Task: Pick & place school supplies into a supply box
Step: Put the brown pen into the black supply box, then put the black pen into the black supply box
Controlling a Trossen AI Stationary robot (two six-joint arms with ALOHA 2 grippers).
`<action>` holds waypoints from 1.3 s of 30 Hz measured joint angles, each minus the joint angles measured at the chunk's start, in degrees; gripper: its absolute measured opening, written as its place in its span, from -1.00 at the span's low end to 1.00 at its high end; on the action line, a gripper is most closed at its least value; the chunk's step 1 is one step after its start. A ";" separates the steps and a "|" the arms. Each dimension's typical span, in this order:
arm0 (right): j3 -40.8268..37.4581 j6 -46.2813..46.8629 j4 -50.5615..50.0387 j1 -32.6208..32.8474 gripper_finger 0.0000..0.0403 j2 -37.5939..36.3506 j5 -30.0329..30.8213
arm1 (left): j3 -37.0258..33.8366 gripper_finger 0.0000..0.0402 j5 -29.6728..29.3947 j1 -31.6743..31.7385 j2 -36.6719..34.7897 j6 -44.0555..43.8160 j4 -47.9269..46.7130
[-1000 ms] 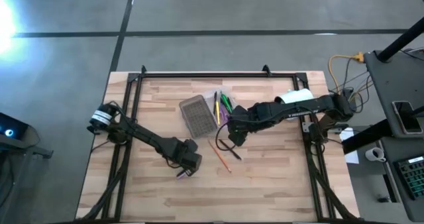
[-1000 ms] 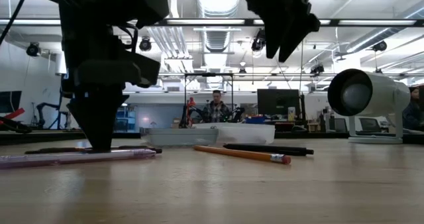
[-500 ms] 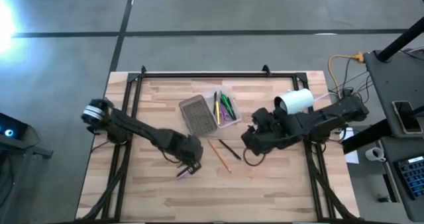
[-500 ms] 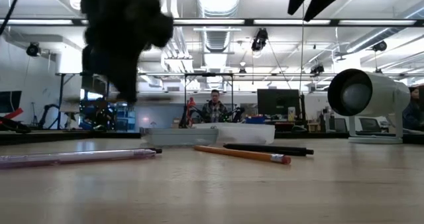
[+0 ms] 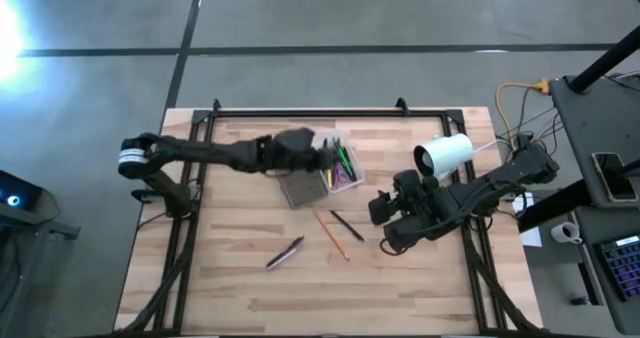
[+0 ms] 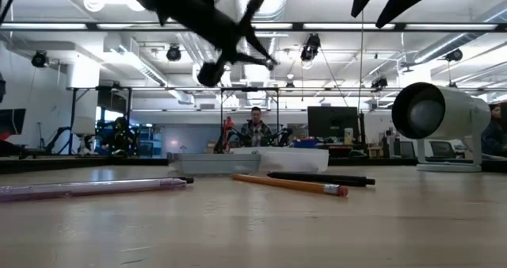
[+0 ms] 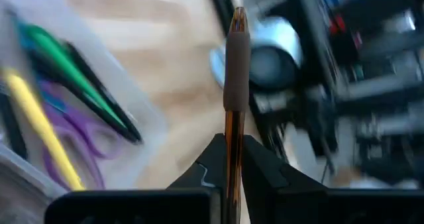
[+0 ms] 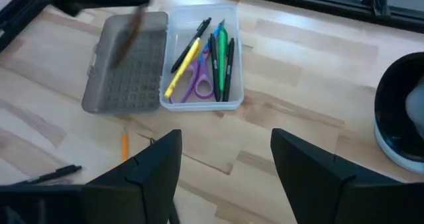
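- The left end effector (image 5: 322,154) hangs over the box (image 5: 318,166) near the middle of the surface's far edge, its fingers (image 7: 262,177) pinching a brown pen (image 7: 233,111) that sticks straight out between them.
- In the box's clear half lie a green pen (image 8: 220,42), a yellow one (image 8: 182,65), dark pens (image 8: 229,68) and purple scissors (image 8: 202,85); its grey ribbed half (image 8: 127,61) lies open beside it.
- The right end effector (image 5: 384,223) waits toward the surface's right edge, fingers (image 8: 149,168) partly open, holding nothing.
- An orange pencil (image 5: 333,234) and a dark pen (image 5: 348,225) lie near the surface's centre; another pen (image 5: 284,253) lies toward the near edge.
- A white cylinder (image 5: 443,154) stands near the right edge; a person (image 6: 255,129) sits in the room beyond.
- Risk, judged from here: the pen is held near one end, so it could swing in the grip or land across the box's rim rather than inside.
- A release from too high could bounce it off the contents and onto the surface (image 5: 240,288).
- Coming down too low could shove the light box or knock its lid.
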 joint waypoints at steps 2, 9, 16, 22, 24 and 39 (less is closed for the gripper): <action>0.00 0.55 -0.04 0.04 0.11 -0.02 0.05 | 0.00 -0.95 0.26 2.45 2.06 -2.44 -0.35; 0.00 -0.33 0.01 0.23 0.11 -0.02 0.06 | -0.05 -0.87 2.81 6.82 10.65 -5.47 1.88; -0.05 -5.13 0.35 0.23 0.11 -0.02 -6.06 | 0.40 -0.58 4.64 7.93 12.57 -4.73 5.37; -0.19 -12.26 2.52 0.29 0.11 -0.02 -12.34 | 0.31 -0.31 9.06 8.14 10.25 -1.23 4.09; -0.84 -17.69 6.17 0.28 0.11 0.23 -16.47 | 0.31 -0.27 12.19 7.64 7.92 2.85 1.85; -9.27 -35.69 33.07 -4.23 0.11 14.03 -32.29 | -6.47 -0.25 -9.27 -18.45 -24.69 13.73 -28.35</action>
